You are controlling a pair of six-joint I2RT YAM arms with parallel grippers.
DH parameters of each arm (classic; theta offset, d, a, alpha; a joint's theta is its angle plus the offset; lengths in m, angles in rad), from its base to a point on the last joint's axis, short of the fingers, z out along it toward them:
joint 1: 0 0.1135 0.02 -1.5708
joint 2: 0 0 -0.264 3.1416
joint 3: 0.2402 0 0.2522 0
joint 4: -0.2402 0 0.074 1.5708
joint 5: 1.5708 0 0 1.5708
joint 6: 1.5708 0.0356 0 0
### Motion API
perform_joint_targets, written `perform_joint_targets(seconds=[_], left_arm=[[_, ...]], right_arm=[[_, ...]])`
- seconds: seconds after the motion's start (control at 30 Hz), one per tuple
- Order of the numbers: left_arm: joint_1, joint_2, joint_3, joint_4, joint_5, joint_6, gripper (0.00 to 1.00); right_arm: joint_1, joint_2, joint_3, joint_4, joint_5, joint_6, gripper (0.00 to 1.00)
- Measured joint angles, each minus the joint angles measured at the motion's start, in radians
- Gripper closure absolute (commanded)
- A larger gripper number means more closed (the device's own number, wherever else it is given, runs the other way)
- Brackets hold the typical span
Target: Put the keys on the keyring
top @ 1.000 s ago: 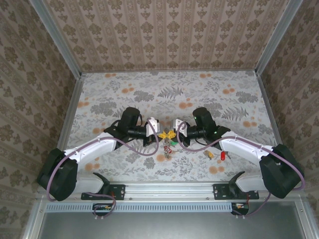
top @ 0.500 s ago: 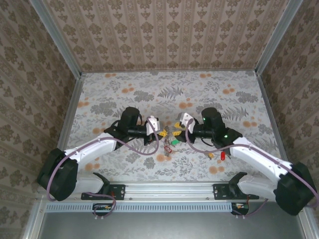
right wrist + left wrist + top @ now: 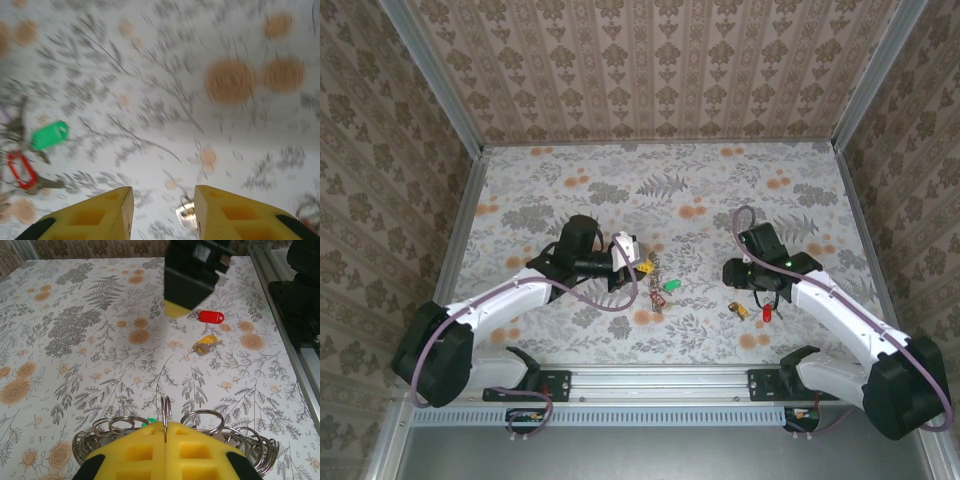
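I'm holding the big thin silvery coiled-wire keyring [image 3: 201,411] in the left tool [image 3: 165,426], which is clamping shut on one upright loop of it, low over the middle of the floral-patterned desk [image 3: 770,200]. The right tool [image 3: 162,194] is hovering off to the right with its yellow fingers [image 3: 95,215] parted and nothing between them.

I'm judging the job as partly done at best. The small green-headed key [image 3: 671,286] is lying right against the ring's coils, and a red-rimmed tag [image 3: 21,169] is sitting close by, but I'm not managing to tell whether either is threaded on. The yellow-headed key [image 3: 206,345] and the red-headed key [image 3: 211,316] are lying loose on the desk, well apart from the ring, so those two are left to do.

The right wrist view is smearing badly. I'm making out a small silvery bit [image 3: 187,212] between the fingers without knowing what it is. My own left fingers are covering the ring's lower part.
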Motion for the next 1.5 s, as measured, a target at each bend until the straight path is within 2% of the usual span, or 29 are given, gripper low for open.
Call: perform_joint_targets(seconds=[0.2, 0.4, 0.63, 0.8, 0.97, 1.27, 1.33, 1.43, 1.5], left_arm=[[0.001, 0.000, -0.001, -0.001, 0.001, 0.000, 1.00], [0.001, 0.000, -0.001, -0.001, 0.001, 0.000, 1.00], [0.001, 0.000, -0.001, -0.002, 0.001, 0.000, 1.00], [0.001, 0.000, -0.001, -0.009, 0.001, 0.000, 1.00], [0.001, 0.000, -0.001, -0.014, 0.001, 0.000, 1.00], [0.001, 0.000, -0.001, -0.017, 0.001, 0.000, 1.00], [0.001, 0.000, -0.001, -0.017, 0.001, 0.000, 1.00], [0.001, 0.000, -0.001, -0.017, 0.001, 0.000, 1.00], [0.001, 0.000, -0.001, -0.017, 0.001, 0.000, 1.00]], right_arm=[[0.007, 0.113, -0.015, -0.063, 0.007, 0.030, 0.60], [0.029, 0.198, -0.009, -0.065, 0.002, 0.013, 0.66], [0.059, 0.307, 0.016, -0.066, 0.010, -0.016, 0.75], [0.061, 0.320, 0.026, -0.064, 0.018, -0.032, 0.82], [0.061, 0.321, 0.028, -0.059, 0.017, -0.039, 0.94], [0.048, 0.357, 0.068, -0.009, 0.018, -0.035, 0.92], [0.038, 0.370, 0.073, 0.006, 0.018, -0.034, 0.87], [0.023, 0.388, 0.079, 0.015, 0.017, -0.031, 0.86], [0.016, 0.391, 0.087, 0.015, 0.016, -0.034, 0.79]])
